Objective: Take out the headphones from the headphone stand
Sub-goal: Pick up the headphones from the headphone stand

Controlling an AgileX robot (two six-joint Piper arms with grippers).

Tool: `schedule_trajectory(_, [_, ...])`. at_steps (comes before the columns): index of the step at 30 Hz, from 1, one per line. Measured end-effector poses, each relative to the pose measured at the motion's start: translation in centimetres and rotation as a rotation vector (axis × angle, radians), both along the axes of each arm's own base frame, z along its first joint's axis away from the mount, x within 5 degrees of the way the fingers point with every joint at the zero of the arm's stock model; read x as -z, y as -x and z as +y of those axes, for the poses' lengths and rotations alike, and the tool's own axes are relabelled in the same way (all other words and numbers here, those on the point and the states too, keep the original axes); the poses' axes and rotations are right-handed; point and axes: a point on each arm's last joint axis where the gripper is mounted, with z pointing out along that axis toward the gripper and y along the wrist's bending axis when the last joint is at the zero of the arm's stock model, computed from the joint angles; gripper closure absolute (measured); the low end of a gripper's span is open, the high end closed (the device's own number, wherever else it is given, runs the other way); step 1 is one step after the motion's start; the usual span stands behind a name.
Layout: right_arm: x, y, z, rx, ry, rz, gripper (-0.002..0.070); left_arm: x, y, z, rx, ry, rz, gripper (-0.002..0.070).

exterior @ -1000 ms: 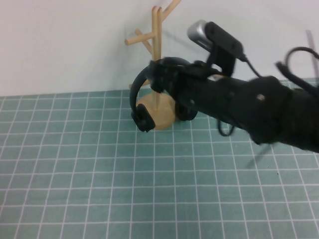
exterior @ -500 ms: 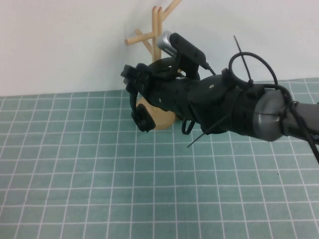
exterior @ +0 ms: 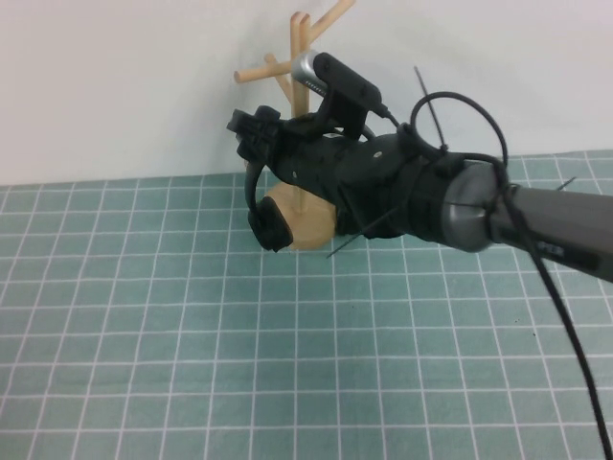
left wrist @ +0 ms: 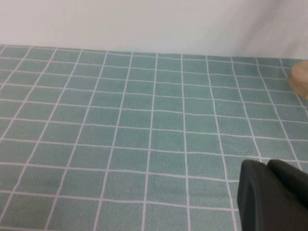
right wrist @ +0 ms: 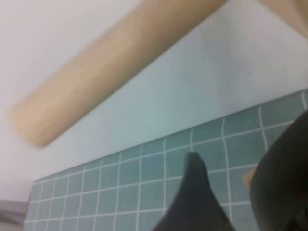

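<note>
The headphone stand (exterior: 303, 57) is a light wooden pole with angled pegs on a round base (exterior: 308, 225), at the far edge of the mat. The black headphones (exterior: 270, 228) hang on it: one ear cup shows left of the base, and the thin headband curves up from it. My right gripper (exterior: 251, 129) reaches in from the right to the top of the headband, left of the pole, and is open. In the right wrist view that gripper (right wrist: 236, 166) has mat showing between its fingers and a wooden peg (right wrist: 110, 62) above. My left gripper (left wrist: 267, 168) is shut over bare mat.
A green cutting mat (exterior: 287, 364) with a white grid covers the table, with a white wall (exterior: 115, 86) right behind the stand. The right arm and its cables (exterior: 450, 196) hide the stand's right side. The stand's base (left wrist: 301, 79) shows at the edge of the left wrist view.
The right arm has swung left and stretched farther, so its gripper went from in front of the pole to the headband's upper left. The visible ear cup has hardly moved.
</note>
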Motion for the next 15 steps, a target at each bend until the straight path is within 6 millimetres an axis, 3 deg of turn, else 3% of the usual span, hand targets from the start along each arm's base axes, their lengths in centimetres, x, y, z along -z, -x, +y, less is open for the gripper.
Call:
schedule_trajectory(9, [1.5,-1.3,1.0,0.009,0.011,-0.007,0.0236,0.0,0.0,0.0,0.0,0.0,0.0,0.0679])
schedule_trajectory(11, [1.7,-1.4,1.1,0.014,0.013,-0.007,0.0265,0.0,0.0,0.0,0.0,0.0,0.0,0.0679])
schedule_trajectory(15, [1.8,-1.5,1.0,0.023,0.016,-0.009,0.0393,0.0,0.0,0.0,0.0,0.0,0.0,0.0679])
